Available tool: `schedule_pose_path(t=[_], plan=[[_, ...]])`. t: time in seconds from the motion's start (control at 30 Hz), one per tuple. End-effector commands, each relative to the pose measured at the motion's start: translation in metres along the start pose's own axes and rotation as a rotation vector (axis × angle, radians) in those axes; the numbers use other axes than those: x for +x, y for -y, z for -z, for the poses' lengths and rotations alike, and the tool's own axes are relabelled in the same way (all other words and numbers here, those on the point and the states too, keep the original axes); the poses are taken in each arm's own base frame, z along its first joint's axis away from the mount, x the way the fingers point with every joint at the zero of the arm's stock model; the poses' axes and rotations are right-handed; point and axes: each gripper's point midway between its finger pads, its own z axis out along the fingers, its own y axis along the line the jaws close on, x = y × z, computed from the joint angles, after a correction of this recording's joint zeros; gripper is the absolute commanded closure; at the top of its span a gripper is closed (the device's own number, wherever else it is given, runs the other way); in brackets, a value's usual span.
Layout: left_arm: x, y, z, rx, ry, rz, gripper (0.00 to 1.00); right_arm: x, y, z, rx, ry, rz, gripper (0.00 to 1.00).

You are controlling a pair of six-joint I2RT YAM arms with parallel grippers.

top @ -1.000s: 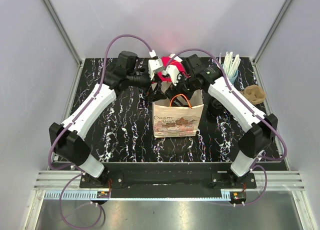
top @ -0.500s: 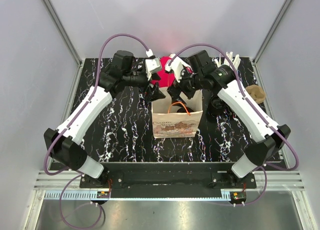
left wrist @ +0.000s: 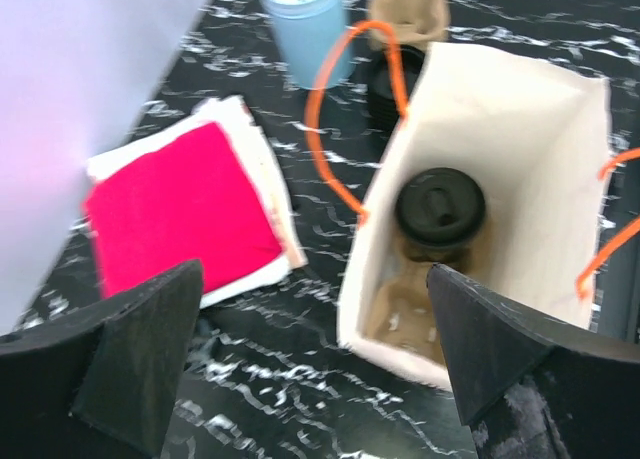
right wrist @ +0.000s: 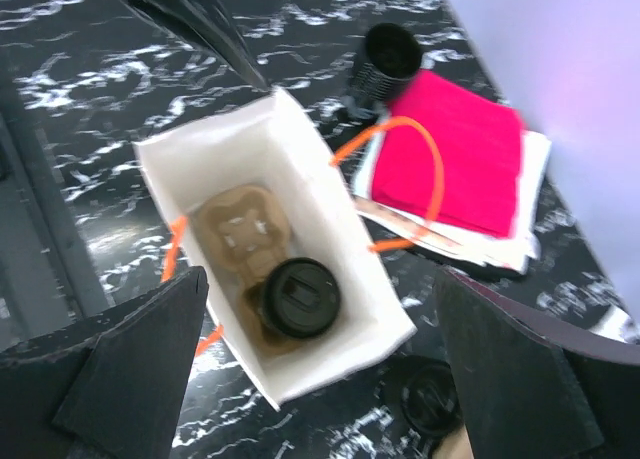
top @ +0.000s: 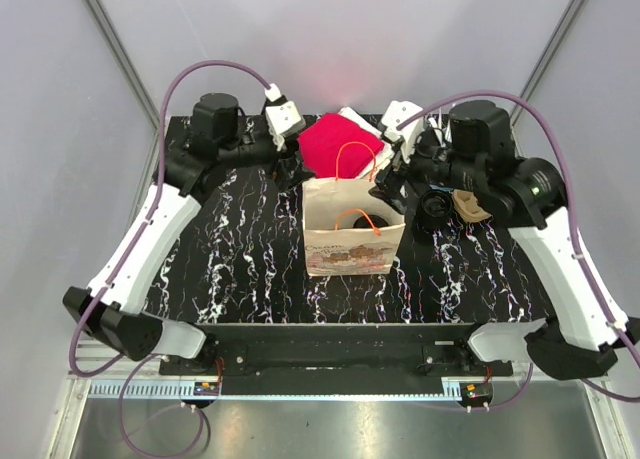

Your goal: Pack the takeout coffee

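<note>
black-lidded coffee cup [left wrist: 440, 210] upright in bag [left wrist: 520, 129]

Looked like a robotics lab test cell.
Was boxed in left, right and far by plain pale panels [top: 60, 99] on aluminium posts [top: 120, 57], floored with a black marbled tabletop [top: 250, 269], edged near by a slotted metal rail [top: 110, 360], and fitted with a left arm [top: 150, 229] and right arm [top: 560, 249] trailing purple cables [top: 215, 66].

Both arms pulled back and outward: left gripper [top: 290, 167] and right gripper [top: 392, 184] now clear of white paper bag with orange handles [top: 345, 249]; flat red napkin stack [top: 338, 144] uncovered.
</note>
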Motion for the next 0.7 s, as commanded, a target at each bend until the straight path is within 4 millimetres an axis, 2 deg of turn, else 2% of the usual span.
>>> schedule_pose_path(t=[0.0, 0.07, 0.1, 0.17, 0.2, 0.23, 0.33, 0.4, 0.43, 0.47, 0.57, 0.6, 0.67], plan=[[-0.024, -0.029, 0.038, -0.217, 0.016, -0.051, 0.01, 0.007, 0.036, 0.013, 0.231, -0.029, 0.027, 0.00], [-0.015, -0.034, 0.044, -0.244, -0.003, -0.030, 0.01, 0.006, 0.052, 0.021, 0.327, -0.023, 0.015, 0.00], [-0.014, -0.038, 0.053, -0.269, -0.002, -0.022, 0.01, 0.017, 0.068, 0.026, 0.410, -0.056, -0.002, 0.00], [0.000, -0.046, 0.060, -0.305, -0.027, 0.009, 0.01, 0.017, 0.089, 0.035, 0.521, -0.036, -0.031, 0.00], [0.003, -0.046, 0.066, -0.320, -0.029, 0.013, 0.01, 0.029, 0.108, 0.044, 0.608, -0.066, -0.057, 0.00], [0.013, -0.047, 0.067, -0.326, -0.047, 0.028, 0.01, 0.031, 0.117, 0.045, 0.644, -0.063, -0.078, 0.00], [0.027, -0.053, 0.082, -0.354, -0.057, 0.051, 0.01, 0.052, 0.145, 0.049, 0.742, -0.107, -0.110, 0.00], [0.044, -0.055, 0.088, -0.362, -0.074, 0.083, 0.01, 0.071, 0.154, 0.040, 0.749, -0.151, -0.115, 0.01], [0.049, -0.053, 0.088, -0.345, -0.075, 0.091, 0.01, 0.073, 0.160, 0.036, 0.760, -0.149, -0.104, 0.02], [0.062, -0.053, 0.091, -0.350, -0.090, 0.115, 0.01, 0.084, 0.163, 0.029, 0.760, -0.172, -0.107, 0.02], [0.077, -0.051, 0.095, -0.342, -0.086, 0.134, 0.01, 0.109, 0.187, 0.011, 0.811, -0.222, -0.124, 0.07], [0.089, -0.050, 0.093, -0.334, -0.098, 0.152, 0.01, 0.124, 0.197, 0.001, 0.830, -0.264, -0.134, 0.11], [0.097, -0.050, 0.094, -0.339, -0.097, 0.159, 0.01, 0.132, 0.213, -0.004, 0.889, -0.277, -0.144, 0.15]])
